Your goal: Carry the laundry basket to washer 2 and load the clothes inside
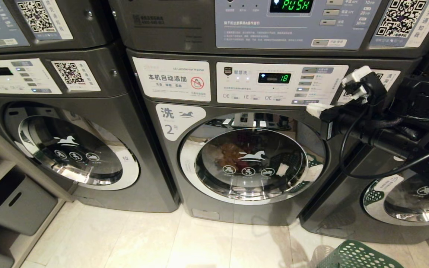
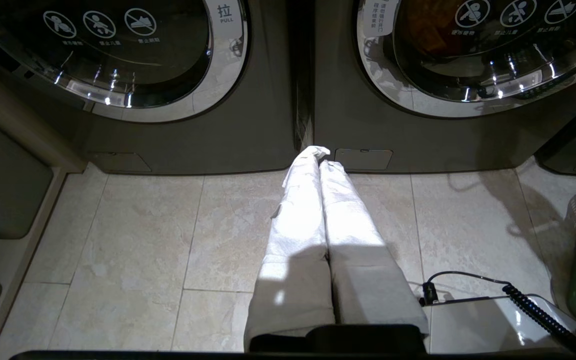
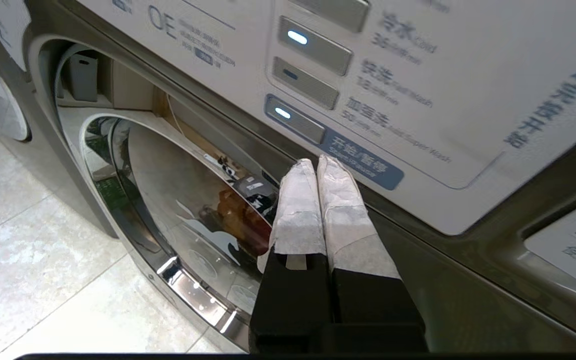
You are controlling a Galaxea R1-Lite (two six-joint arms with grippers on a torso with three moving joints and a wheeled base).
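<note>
right gripper (image 3: pixel 320 167) raised level at control panel (image 1: pixel 281 83) of washer 2 (image 1: pixel 237 156), wrapped fingers pressed together, empty, tips just beside the lit start button (image 3: pixel 295 120). door closed, clothes (image 1: pixel 231 152) inside. left gripper (image 2: pixel 318 155) clamped tight, empty, low above floor. laundry basket (image 1: pixel 356 257) at lower right.

Washer 2 (image 1: pixel 237 156) is standing between two other washers, one to its left (image 1: pixel 73 149) and one to its right (image 1: pixel 393 197), with a dryer (image 1: pixel 259 26) stacked on top. The clothes (image 1: pixel 231 154) are lying inside behind the closed door. The laundry basket (image 1: pixel 356 257) is sitting on the floor (image 1: pixel 143 242) in front, to the right. The right gripper (image 1: pixel 317 109) is being held just beside the control panel (image 1: pixel 277 83).
</note>
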